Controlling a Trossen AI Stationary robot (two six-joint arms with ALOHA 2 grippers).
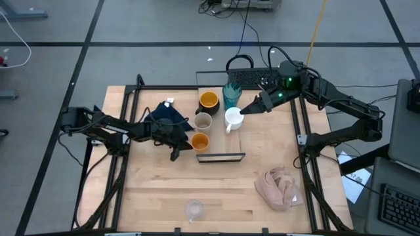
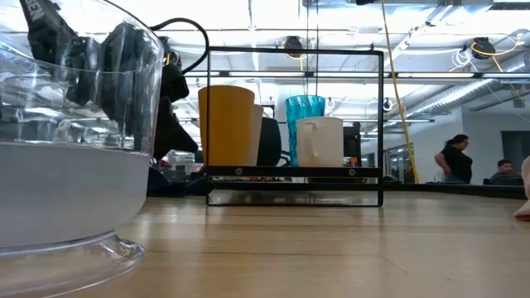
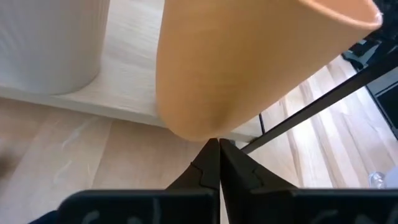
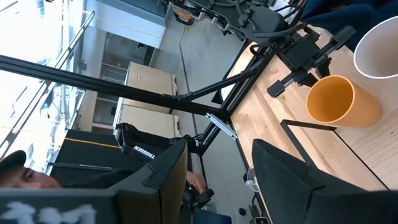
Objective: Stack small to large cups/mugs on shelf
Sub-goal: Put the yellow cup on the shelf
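Note:
The shelf [image 1: 233,141] lies mid-table and carries five cups. The black mug [image 1: 209,100] and teal tumbler [image 1: 231,95] stand at its far end, then the white mug [image 1: 233,118] and grey-beige cup [image 1: 203,122]. The orange cup [image 1: 199,141] stands nearest, by the shelf's left edge. The clear glass [image 1: 194,208] stands on the table near the front edge. My left gripper [image 1: 186,145] is shut, its tips at the orange cup's left side. My right gripper [image 1: 247,109] hangs open, high over the white mug, with nothing between its fingers. My left gripper's shut fingertips [image 3: 219,152] stand right at the orange cup's wall near its bottom [image 3: 202,127]. They come from the table's left, slanting down. I cannot tell whether they touch it. The cup stands upright on the shelf's edge.
A dark navy cloth [image 1: 167,113] lies under my left arm, left of the shelf. A pink-beige cloth [image 1: 279,187] lies at the near right. A thin black frame [image 2: 294,124] stands at the shelf's near end. People show in the room behind [image 2: 455,157].

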